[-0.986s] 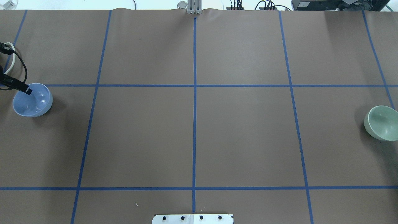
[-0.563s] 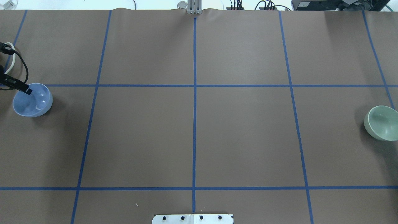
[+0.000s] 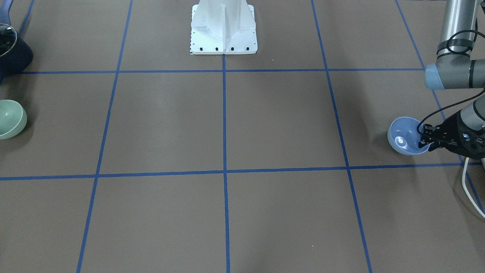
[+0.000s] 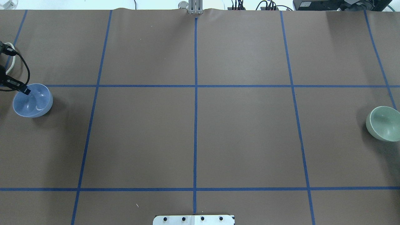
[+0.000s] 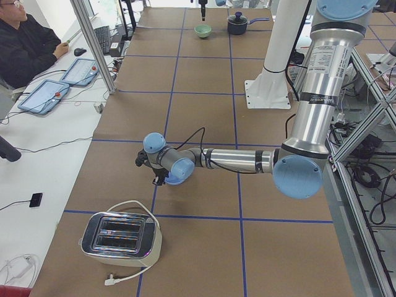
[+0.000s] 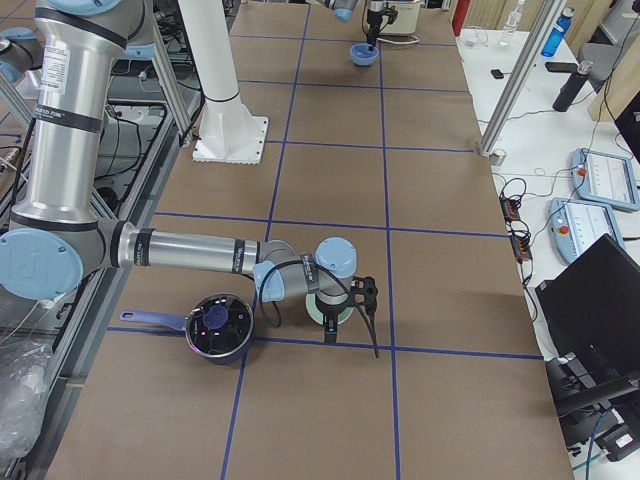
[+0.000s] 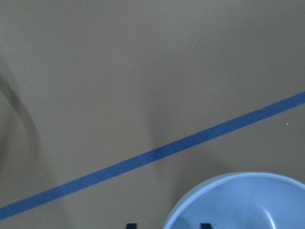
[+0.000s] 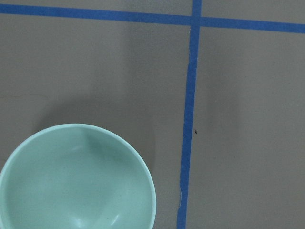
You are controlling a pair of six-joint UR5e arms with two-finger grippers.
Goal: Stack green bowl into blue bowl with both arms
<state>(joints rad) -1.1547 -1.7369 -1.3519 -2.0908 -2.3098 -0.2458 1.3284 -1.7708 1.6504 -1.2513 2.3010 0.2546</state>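
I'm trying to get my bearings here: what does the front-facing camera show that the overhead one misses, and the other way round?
Only the front-facing view: silver links of the left arm, the whole left gripper at the blue bowl, and a dark pot. Only the overhead view: cables and equipment past the far edge of the table. Both: the blue bowl, the green bowl, the blue tape grid and the white pedestal.

No legible text, brand or number in any view. The printed sticker on the left arm's (image 5: 315, 93) upright tube is too small to read, and so is the one on the right arm (image 6: 60, 150). The tablets' (image 5: 79, 71) screens on the side desk are blurred.
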